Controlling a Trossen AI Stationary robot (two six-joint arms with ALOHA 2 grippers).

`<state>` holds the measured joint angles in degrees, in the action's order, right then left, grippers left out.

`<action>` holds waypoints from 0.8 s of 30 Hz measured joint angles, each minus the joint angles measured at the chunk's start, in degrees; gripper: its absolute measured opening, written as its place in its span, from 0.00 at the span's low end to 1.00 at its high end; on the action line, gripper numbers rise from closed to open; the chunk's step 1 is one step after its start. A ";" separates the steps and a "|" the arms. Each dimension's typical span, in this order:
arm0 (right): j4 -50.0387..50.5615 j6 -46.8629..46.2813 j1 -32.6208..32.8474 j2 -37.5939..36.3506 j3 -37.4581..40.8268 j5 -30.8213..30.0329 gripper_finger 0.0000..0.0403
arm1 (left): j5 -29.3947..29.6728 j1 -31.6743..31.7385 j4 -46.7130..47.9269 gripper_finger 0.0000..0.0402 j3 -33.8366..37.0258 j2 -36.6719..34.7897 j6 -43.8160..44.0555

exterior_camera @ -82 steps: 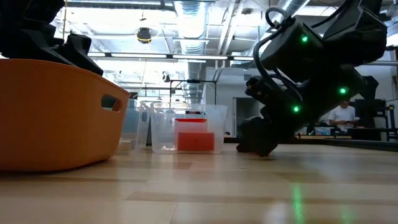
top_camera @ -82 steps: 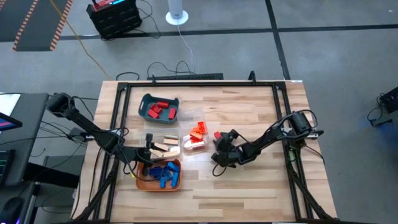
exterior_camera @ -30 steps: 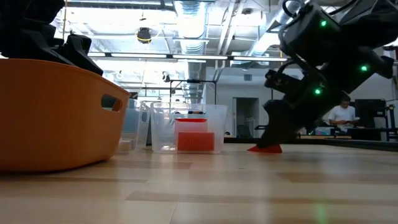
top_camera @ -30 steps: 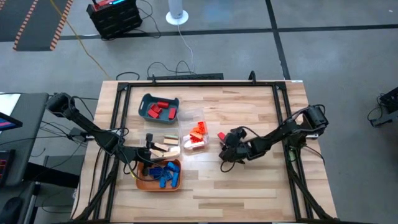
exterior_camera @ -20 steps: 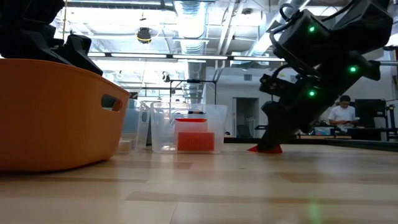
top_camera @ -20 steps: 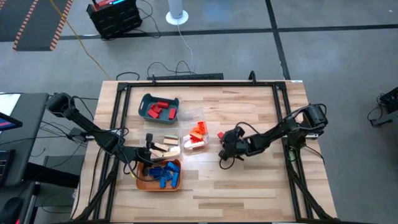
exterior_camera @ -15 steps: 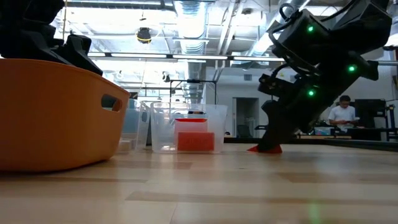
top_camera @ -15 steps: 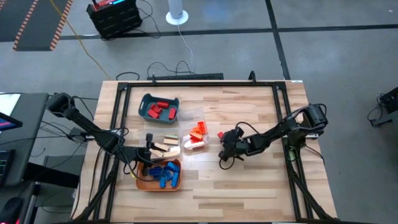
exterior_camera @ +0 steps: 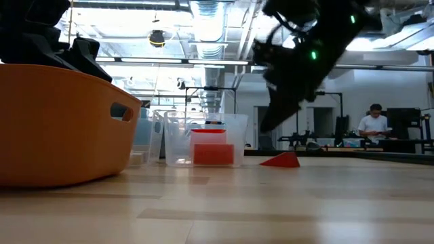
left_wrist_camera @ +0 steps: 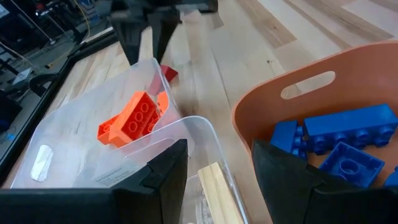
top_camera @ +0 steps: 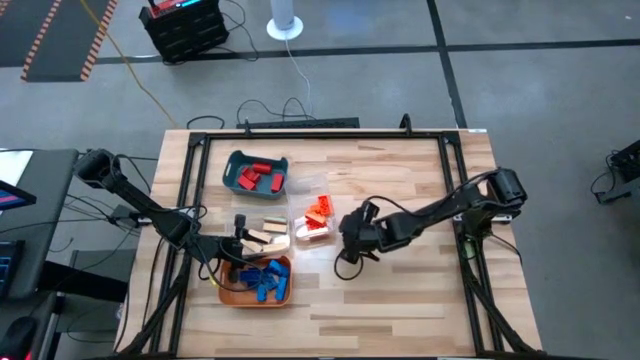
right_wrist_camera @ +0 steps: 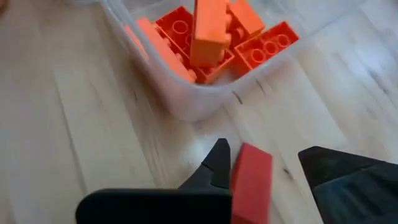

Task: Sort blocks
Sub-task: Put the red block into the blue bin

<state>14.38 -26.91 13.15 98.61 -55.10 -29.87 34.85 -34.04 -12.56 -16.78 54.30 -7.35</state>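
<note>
A red block (exterior_camera: 281, 160) lies on the table just right of the clear tray (top_camera: 304, 232) that holds orange blocks (right_wrist_camera: 211, 31). My right gripper (exterior_camera: 268, 122) hangs above that block, shut with nothing in it; the block (right_wrist_camera: 252, 180) shows below it in the right wrist view. My left gripper (left_wrist_camera: 219, 168) waits open over the near-left trays, between the tan wooden blocks (top_camera: 265, 238) and the blue blocks (top_camera: 262, 282).
A teal tray (top_camera: 234, 160) with red blocks stands at the far left. An orange tray (top_camera: 232, 292) of blue blocks sits at the near left, a clear tray of tan blocks behind it. Bare wood lies to the right and near side. A person (exterior_camera: 374, 125) stands far behind the table.
My right gripper has risen off the table and gone toward the table's left edge, nearer the clear tray, rolling a little as it went. The red block has stayed down on the table, shifted slightly.
</note>
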 joint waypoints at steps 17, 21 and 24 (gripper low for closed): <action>14.92 -29.51 6.22 -4.21 6.96 -1.56 0.12 | -28.45 21.78 10.23 0.34 -18.74 7.23 -11.39; 14.94 -32.79 8.88 -11.67 12.38 -4.52 0.16 | -33.45 26.55 9.80 0.35 -24.38 16.11 -12.57; 15.10 -33.06 9.93 -18.41 15.71 -8.53 0.18 | -35.45 29.04 8.84 0.37 -28.99 23.72 -13.94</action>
<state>29.48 -59.97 23.08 80.20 -39.40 -38.40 -0.59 -5.00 -3.71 -45.77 78.02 -21.30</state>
